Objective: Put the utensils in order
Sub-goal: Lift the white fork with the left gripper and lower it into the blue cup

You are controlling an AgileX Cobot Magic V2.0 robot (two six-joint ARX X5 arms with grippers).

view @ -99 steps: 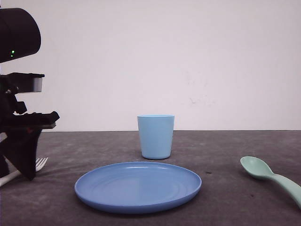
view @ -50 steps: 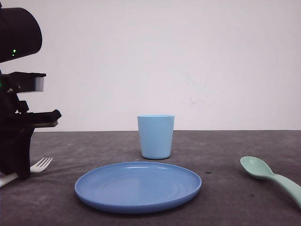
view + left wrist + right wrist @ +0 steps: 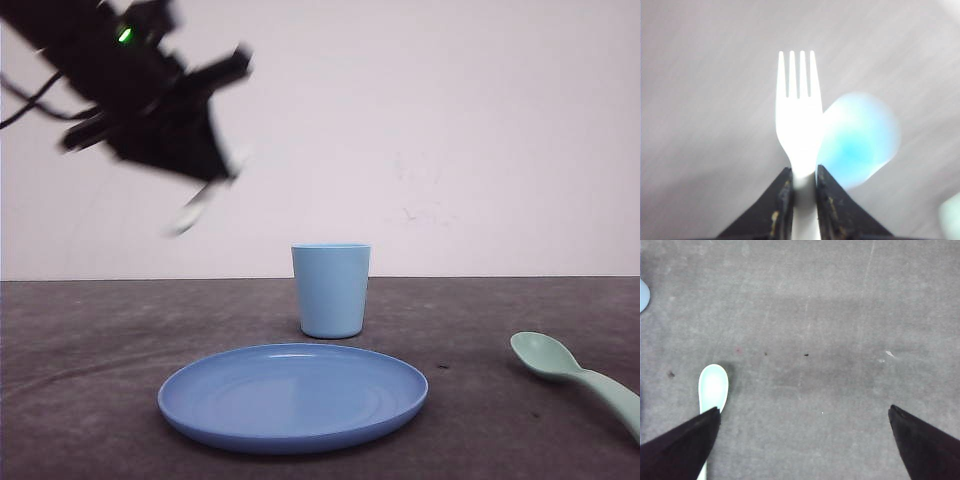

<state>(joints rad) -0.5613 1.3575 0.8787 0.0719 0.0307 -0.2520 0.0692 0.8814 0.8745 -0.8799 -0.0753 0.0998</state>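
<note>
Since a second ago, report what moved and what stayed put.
The left gripper, low at the table's left edge a second ago, has swung up and toward the centre, lifting the white fork off the table by its handle. The blue plate, light blue cup and mint-green spoon stayed put.

left hand (image 3: 205,190) motion-blurred, spoon (image 3: 580,375) handle cut off

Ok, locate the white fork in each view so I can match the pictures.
Front view: fork, blurred, held high at upper left in the left gripper, above the table.
Left wrist view: centre, tines up, handle pinched between the jaws.
Right wrist view: not in it.
Shared landmark: the light blue cup, a blue blur beside the fork.
</note>
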